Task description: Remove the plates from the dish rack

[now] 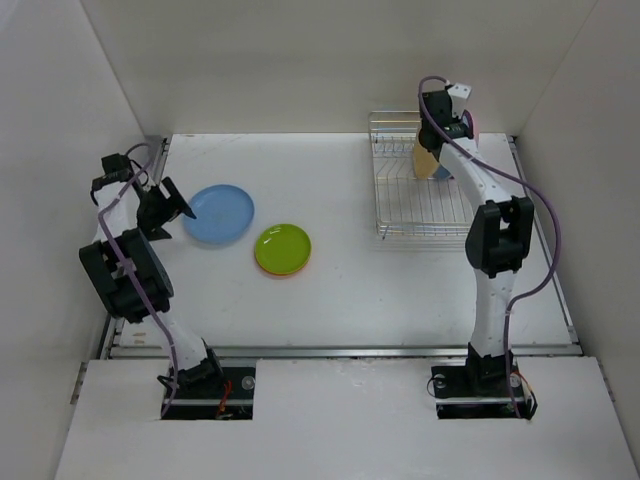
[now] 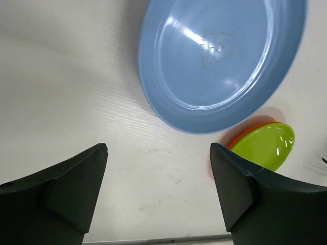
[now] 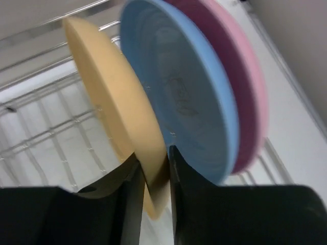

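Round plastic light-blue plate (image 1: 219,214) and lime-green-on-orange stack (image 1: 283,249) unloaded, left half; right gripper (image 3: 153,158) clamps tan plate (image 3: 115,109) at far-right silver wire rack (image 1: 420,212); blue plate (image 3: 189,97), pink plate (image 3: 250,92) remain; left gripper (image 2: 158,153) splayed, empty.

table (image 1: 400,290): white, matte | walls (image 1: 300,60): white panels, three sides

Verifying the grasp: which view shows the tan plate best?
Right wrist: the tan plate stands on edge, close up, its rim pinched between the fingers. Top external shows only a tan sliver behind the right arm, over the dish rack. Left wrist shows none of it.
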